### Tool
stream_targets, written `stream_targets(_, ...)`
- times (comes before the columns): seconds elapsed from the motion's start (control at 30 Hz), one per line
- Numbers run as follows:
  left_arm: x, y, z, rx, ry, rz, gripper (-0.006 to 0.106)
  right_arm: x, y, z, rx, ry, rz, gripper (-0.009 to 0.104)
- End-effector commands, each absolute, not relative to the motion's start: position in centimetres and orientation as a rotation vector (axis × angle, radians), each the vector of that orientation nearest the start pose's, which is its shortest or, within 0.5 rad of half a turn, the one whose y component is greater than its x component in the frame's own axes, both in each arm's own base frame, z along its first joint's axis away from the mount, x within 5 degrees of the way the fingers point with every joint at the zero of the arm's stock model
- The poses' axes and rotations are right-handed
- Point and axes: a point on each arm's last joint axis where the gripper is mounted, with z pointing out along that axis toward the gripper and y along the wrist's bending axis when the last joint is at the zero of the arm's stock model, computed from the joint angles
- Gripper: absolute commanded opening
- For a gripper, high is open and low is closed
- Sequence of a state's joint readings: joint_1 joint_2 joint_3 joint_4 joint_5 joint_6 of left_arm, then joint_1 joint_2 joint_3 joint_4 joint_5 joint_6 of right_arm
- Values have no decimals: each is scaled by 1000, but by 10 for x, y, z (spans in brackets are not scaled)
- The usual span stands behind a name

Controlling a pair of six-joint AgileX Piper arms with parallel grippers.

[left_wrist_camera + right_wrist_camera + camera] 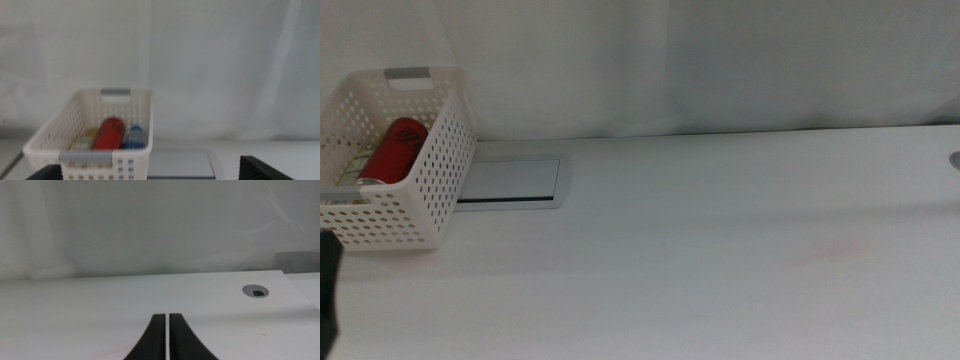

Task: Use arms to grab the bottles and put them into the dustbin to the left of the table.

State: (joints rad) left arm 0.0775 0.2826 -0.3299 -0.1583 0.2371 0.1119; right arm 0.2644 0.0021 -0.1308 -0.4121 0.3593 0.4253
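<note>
While the left gripper moved with jaws spread wide and the right gripper sat nearly closed over the white table, the red can, yellow juice bottle and blue-capped water bottle lay inside the white perforated plastic dustbin.

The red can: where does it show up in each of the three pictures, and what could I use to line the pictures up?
Middle view: the red can lies inside the white dustbin at the far left.
Left wrist view: the can lies in the dustbin, left of centre, beside a blue-capped bottle.
Right wrist view: not in it.
Shared landmark: the grey panel beside the dustbin, also in the left wrist view.
</note>
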Motion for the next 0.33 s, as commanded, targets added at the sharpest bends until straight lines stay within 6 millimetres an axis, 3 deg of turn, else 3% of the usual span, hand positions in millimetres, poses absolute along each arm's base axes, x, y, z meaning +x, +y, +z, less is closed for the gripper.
stream_targets(0.0,79,3,263,-101,1634,-23,92,46,-1,226,-84,1660,99,-3)
stream_targets(0.13,81,5,235,-136,1648,-27,92,46,-1,226,-84,1660,99,-3)
stream_targets(0.3,80,5,223,-139,1698,-32,92,46,-1,226,-84,1660,99,-3)
